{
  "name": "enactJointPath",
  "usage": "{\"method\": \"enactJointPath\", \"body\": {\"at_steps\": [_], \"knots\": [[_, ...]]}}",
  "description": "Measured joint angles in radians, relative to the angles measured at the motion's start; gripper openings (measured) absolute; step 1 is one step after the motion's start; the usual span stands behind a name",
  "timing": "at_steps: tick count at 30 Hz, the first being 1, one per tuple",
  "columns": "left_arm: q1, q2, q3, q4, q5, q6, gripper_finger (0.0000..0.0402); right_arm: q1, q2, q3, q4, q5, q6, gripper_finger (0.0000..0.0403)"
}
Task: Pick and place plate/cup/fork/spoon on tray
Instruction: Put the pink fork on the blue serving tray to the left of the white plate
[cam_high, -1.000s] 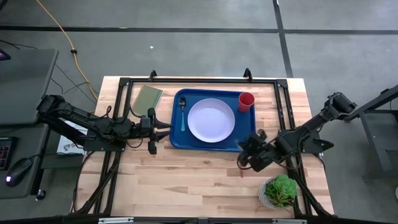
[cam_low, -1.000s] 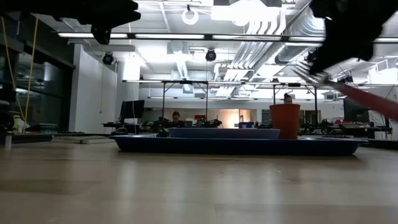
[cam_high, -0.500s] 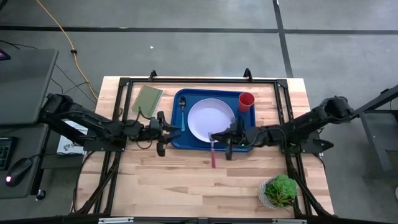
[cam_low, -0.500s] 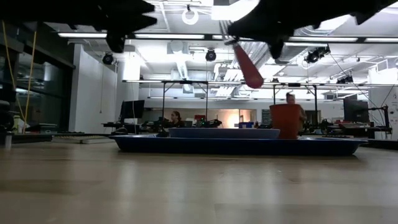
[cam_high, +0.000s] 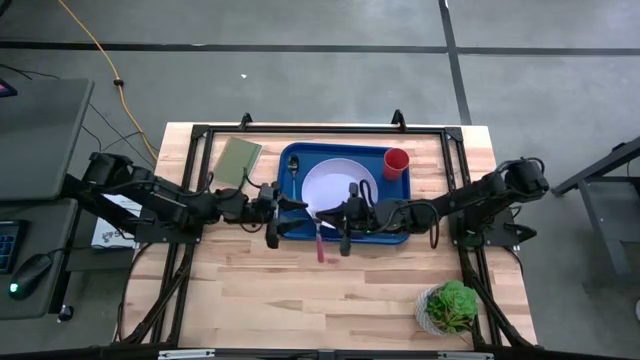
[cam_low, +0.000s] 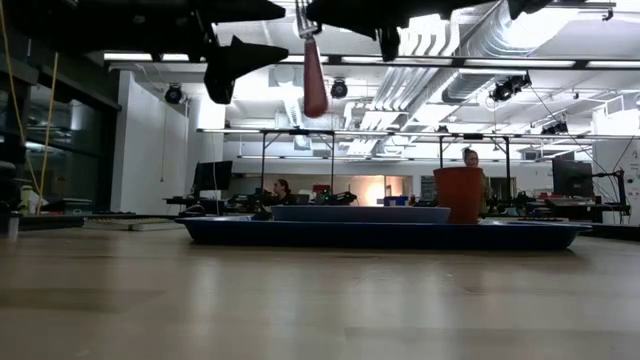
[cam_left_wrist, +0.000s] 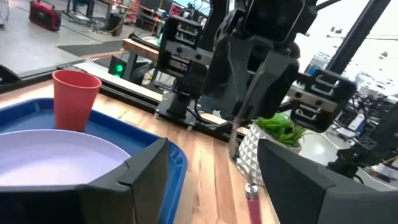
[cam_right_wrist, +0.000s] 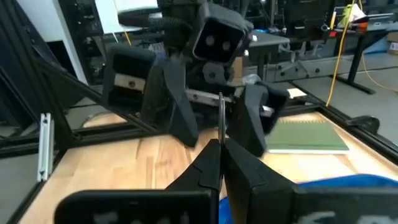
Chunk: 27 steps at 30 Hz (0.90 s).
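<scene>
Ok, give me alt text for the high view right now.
Seen from above, the right claw holds the pink-handled fork over the near edge of the blue tray, facing the open left claw. The tray already carries the plate, red cup and spoon.

A light wooden table (cam_high: 330, 290) is standing on a grey concrete floor (cam_high: 300, 85) crossed by dark seams. A yellow cable (cam_high: 95, 50) is trailing over the floor beyond the table's far left corner. A grey desk (cam_high: 40, 120) is standing off the table's left edge. In the low view, an open workshop is extending behind the table: fluorescent strip lights (cam_low: 150, 57) are glowing under a ceiling of white ducts (cam_low: 440, 40), a white wall (cam_low: 150, 150) is rising at the left, and two people (cam_low: 283, 189) are occupying distant workbenches.
</scene>
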Motion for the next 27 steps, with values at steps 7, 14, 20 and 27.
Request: {"method": "enactJointPath", "body": {"at_steps": [7,14,20,27], "knots": [[-0.015,0.037,0.002,0.08,0.025,-0.009,0.0229,0.0,0.049,0.048,0.0,-0.02,-0.003,0.0],[-0.016,0.05,0.002,0.089,0.04,-0.035,0.0228,-0.002,0.08,0.074,0.01,-0.018,-0.032,0.0],[-0.017,0.05,0.002,0.085,0.059,-0.036,0.0198,-0.002,0.079,0.076,0.07,-0.036,-0.062,0.0],[-0.017,0.05,0.002,0.085,0.063,-0.053,0.0099,-0.002,0.079,0.076,0.067,-0.05,-0.049,0.0]]}}
